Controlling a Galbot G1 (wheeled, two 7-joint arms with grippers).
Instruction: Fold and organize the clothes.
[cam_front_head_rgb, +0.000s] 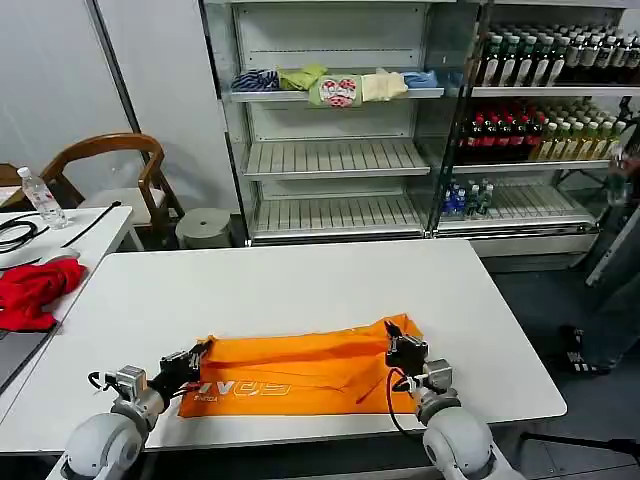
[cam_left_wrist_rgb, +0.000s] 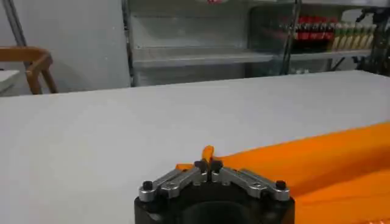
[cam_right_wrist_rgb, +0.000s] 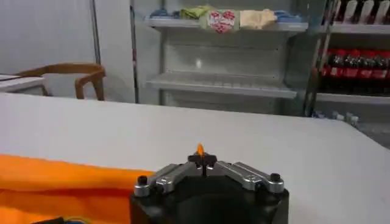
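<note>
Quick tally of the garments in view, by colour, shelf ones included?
Orange: 1, the T-shirt on the table, pinched by the left end effector and right end effector.
Red: 1, garment on the side table.
Striped: 1.
Green: 1.
Patterned: 1.
Cream: 1.
Blue: 1.
Total: 7.

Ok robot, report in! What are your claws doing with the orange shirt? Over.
Left gripper shut on orange T-shirt, left end. Right gripper shut on right end. Shirt partly lifted off white table. Nothing blocking.

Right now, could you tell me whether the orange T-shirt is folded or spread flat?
Folded: the T-shirt lies as a narrow doubled band, the left gripper and right gripper each pinching an end.
</note>
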